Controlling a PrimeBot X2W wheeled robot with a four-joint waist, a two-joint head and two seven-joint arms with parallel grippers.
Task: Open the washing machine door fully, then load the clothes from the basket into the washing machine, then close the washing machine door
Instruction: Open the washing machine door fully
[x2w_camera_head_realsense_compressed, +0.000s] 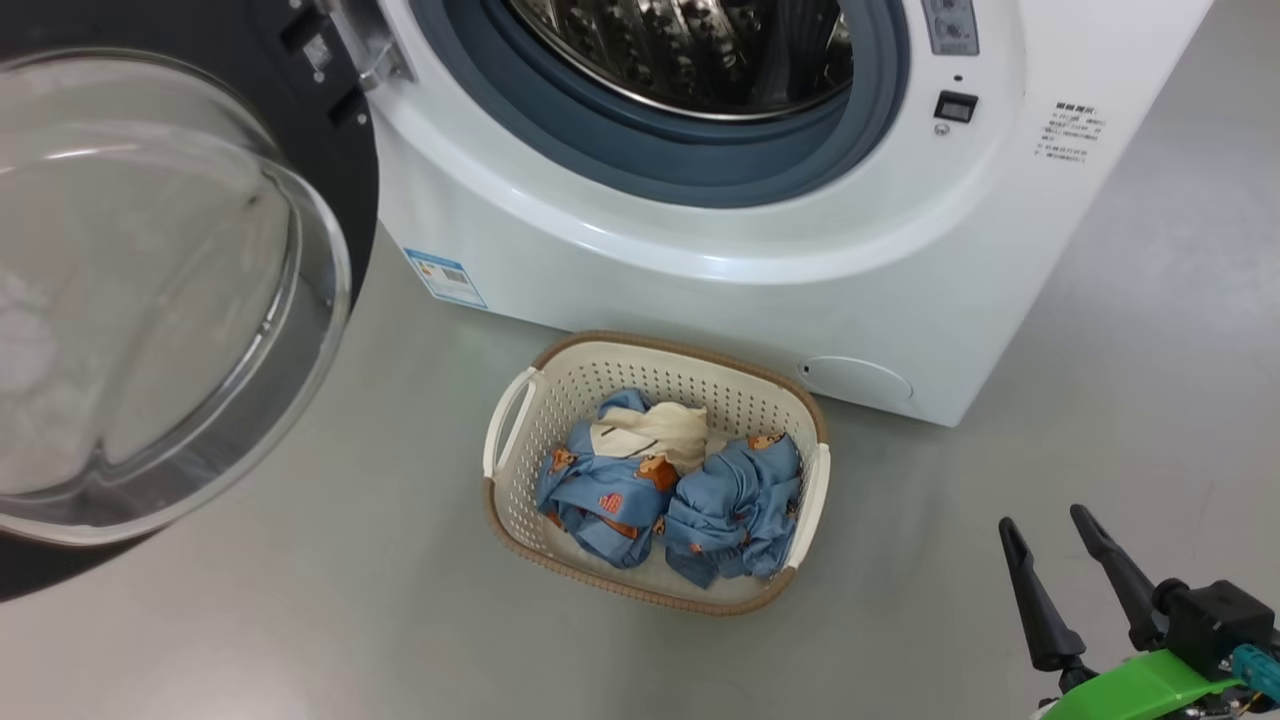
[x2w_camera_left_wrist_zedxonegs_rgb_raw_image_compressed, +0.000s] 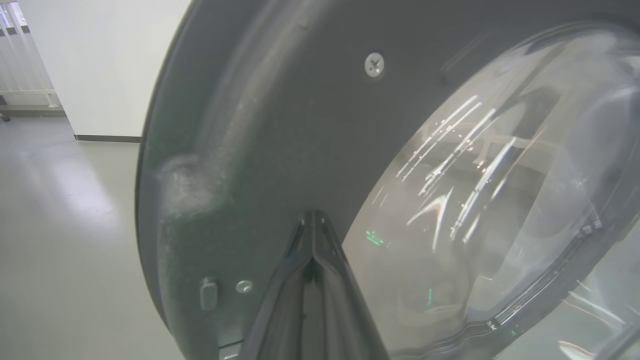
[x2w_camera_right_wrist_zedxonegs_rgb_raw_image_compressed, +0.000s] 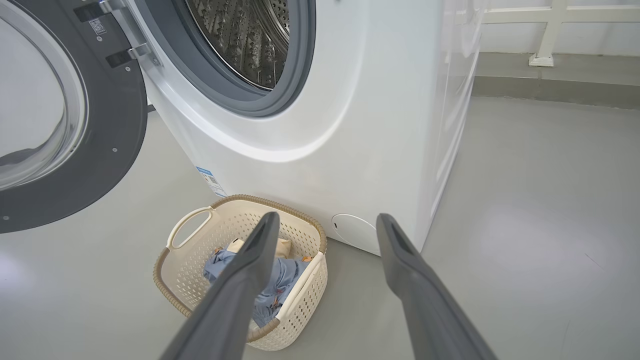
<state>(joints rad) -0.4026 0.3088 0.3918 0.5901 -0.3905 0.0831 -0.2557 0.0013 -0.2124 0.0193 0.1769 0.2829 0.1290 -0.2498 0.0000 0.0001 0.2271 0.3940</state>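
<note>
From the head, the door (x2w_camera_head_realsense_compressed: 150, 300) is hanging wide, and the basket (x2w_camera_head_realsense_compressed: 640, 598) of clothes (x2w_camera_head_realsense_compressed: 690, 490) is sitting on the floor beside the washing machine (x2w_camera_head_realsense_compressed: 700, 280). At your left wrist, the left fingers (x2w_camera_left_wrist_zedxonegs_rgb_raw_image_compressed: 330, 300), pressed together, are pointing at the door's inner face, probably to push it. At your right wrist, the right fingers (x2w_camera_right_wrist_zedxonegs_rgb_raw_image_compressed: 250, 270) are hovering spread toward the basket, ready to grab.

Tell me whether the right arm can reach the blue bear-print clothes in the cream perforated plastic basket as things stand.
Probably yes. The open right end effector hangs near the cream perforated plastic basket, the blue bear-print clothes lie uncovered inside, and the round black-rimmed door stands off to the left.
</note>
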